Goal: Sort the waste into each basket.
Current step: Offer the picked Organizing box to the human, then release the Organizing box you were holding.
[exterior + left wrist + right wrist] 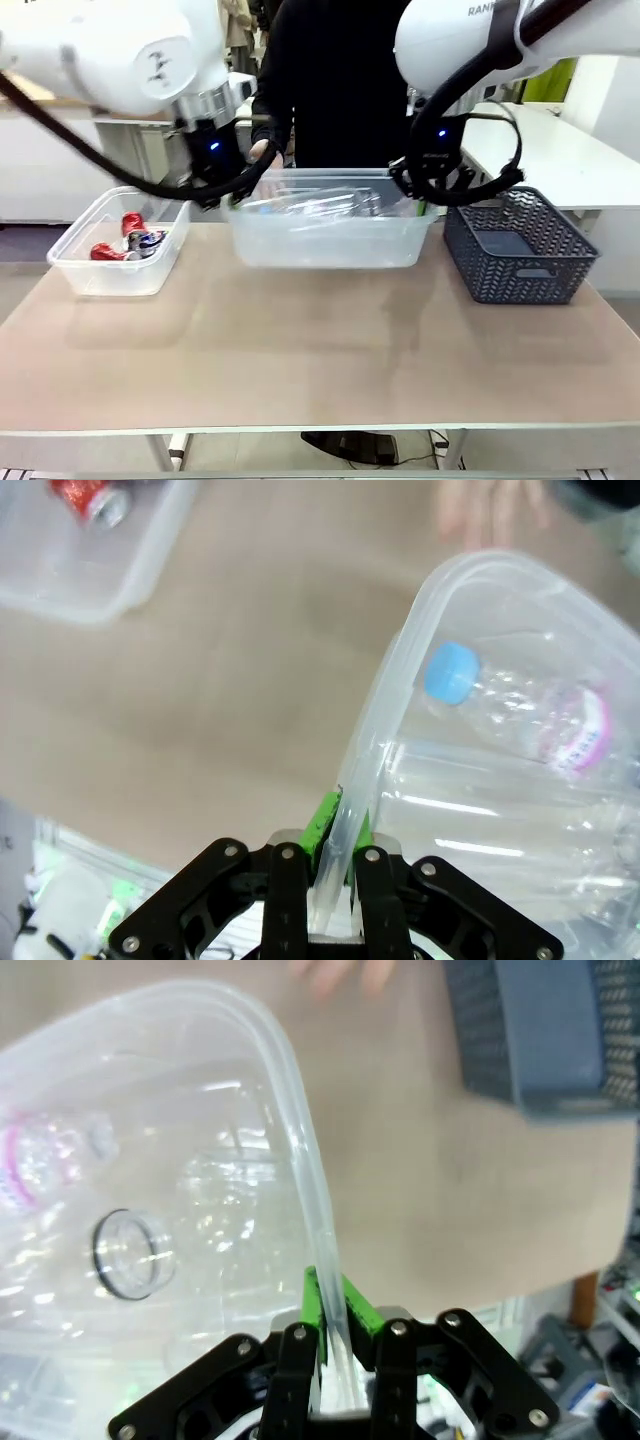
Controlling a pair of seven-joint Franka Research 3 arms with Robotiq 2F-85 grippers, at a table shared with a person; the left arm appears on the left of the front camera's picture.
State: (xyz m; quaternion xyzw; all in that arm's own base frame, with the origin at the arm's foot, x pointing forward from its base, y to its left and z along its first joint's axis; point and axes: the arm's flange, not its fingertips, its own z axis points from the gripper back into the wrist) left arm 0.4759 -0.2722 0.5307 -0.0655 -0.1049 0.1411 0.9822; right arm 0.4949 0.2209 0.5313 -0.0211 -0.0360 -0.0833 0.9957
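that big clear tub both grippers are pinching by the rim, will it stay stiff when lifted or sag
The big clear tub will probably flex a little: its thin rolled rim is pinched at each end by the left gripper and the right gripper. It is likely light, since it holds only clear bottles. Those may roll and shift if it tilts.
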